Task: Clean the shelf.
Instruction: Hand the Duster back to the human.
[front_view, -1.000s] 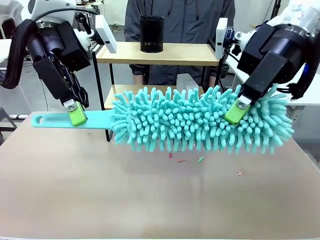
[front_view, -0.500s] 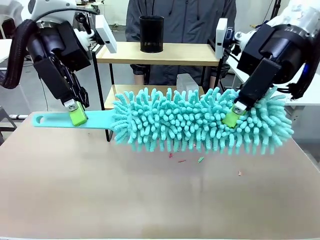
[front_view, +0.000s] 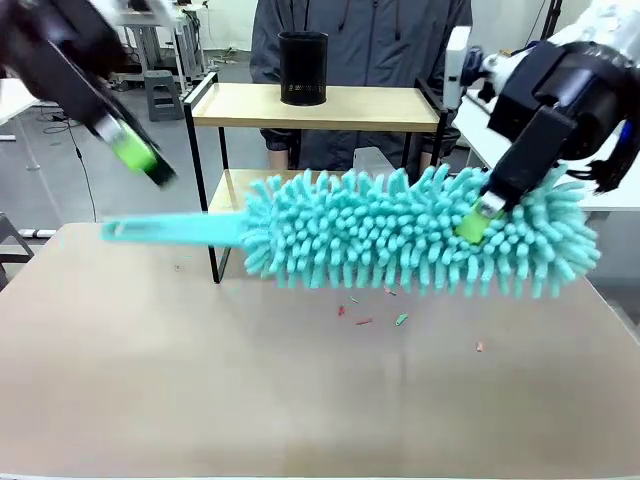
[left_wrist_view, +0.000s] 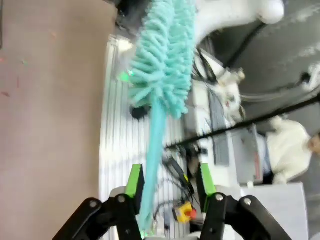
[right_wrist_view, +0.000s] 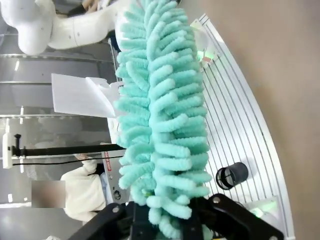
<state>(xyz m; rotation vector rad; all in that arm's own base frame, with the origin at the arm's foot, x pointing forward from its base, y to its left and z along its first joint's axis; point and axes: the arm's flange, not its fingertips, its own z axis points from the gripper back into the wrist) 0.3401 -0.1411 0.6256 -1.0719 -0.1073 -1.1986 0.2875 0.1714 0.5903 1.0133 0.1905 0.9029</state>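
Right gripper (front_view: 478, 218), right of centre in front view, clamped into fluffy turquoise microfibre duster (front_view: 420, 240), carrying it alone, handle free. Left gripper (front_view: 135, 155), upper left, blurred, jaws spread, empty in front view. Two-tier light-wood shelf (front_view: 350, 105), top centre behind duster. One duster, one black cup (front_view: 302, 67), few crumbs (front_view: 400, 320).

The duster (front_view: 420, 240) has a shaggy teal chenille cloth head on a smooth plastic handle; the shelf (front_view: 330, 105) is pale matt wood on thin black metal; the table (front_view: 250, 400) looks smooth and matt.

Front view faces across the table; both blurry wrist views share the duster (front_view: 420, 240).
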